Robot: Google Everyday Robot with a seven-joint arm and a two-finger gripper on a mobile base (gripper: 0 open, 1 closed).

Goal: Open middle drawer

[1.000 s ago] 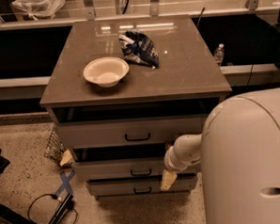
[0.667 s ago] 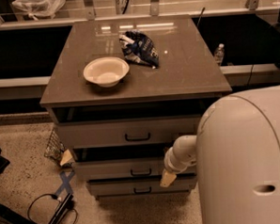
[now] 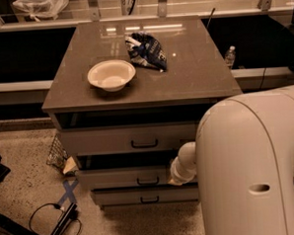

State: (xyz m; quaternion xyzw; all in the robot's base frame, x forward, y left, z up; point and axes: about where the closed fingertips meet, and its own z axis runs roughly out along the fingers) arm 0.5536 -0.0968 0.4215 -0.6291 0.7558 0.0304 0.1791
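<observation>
- Middle drawer (image 3: pixel 110 179): second down the cabinet (image 3: pixel 194 72), front running crosswise.
- Gripper (image 3: pixel 176 179) hangs at the cabinet's right front, bar handle (image 3: pixel 148 180) just beside it toward centre; open or closed, can't tell.

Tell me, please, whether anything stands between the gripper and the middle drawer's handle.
Nothing visible does. The gripper is at the right part of the middle drawer front, just right of its black handle, with only bare drawer front between them. The robot's own arm hides the drawer's right end.
</observation>
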